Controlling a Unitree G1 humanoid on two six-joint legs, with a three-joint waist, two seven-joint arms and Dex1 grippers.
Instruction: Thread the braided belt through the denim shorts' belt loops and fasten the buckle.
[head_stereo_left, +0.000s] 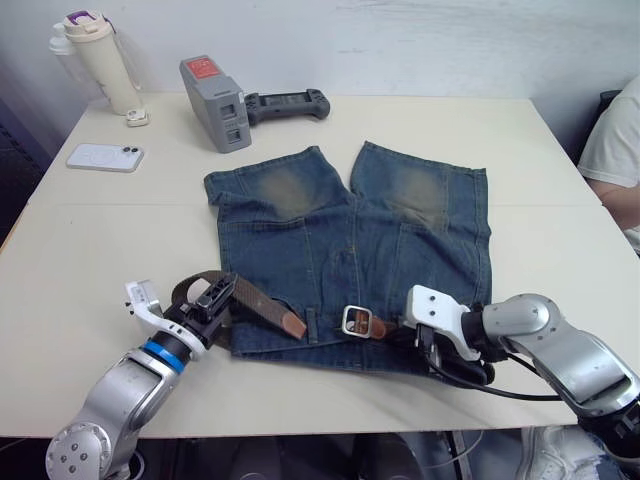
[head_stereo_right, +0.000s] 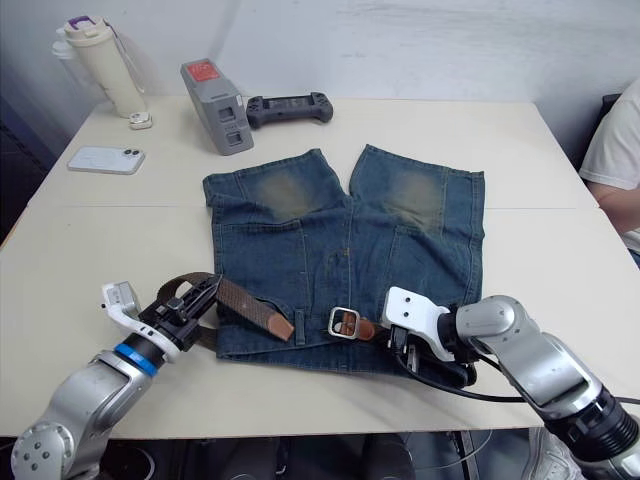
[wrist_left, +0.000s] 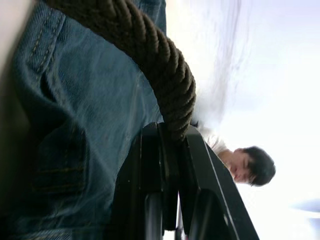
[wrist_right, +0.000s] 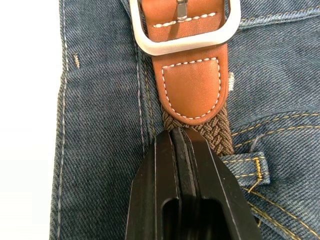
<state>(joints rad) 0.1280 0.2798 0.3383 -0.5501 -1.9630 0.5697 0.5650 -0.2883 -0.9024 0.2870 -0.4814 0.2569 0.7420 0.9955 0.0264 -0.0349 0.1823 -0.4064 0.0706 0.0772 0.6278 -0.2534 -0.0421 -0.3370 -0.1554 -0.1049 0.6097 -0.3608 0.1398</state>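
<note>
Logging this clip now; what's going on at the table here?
A humanoid is threading a braided belt through denim shorts. The left end effector pinches the braid near the tan tip, the right end effector is shut on it just behind the buckle. The buckle is unfastened, the ends apart at the waistband.

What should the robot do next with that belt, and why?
Probably draw the tan leather tip toward the square silver buckle: a gap of blue denim shorts separates them, while the left tool pinches the dark brown braided belt.
</note>
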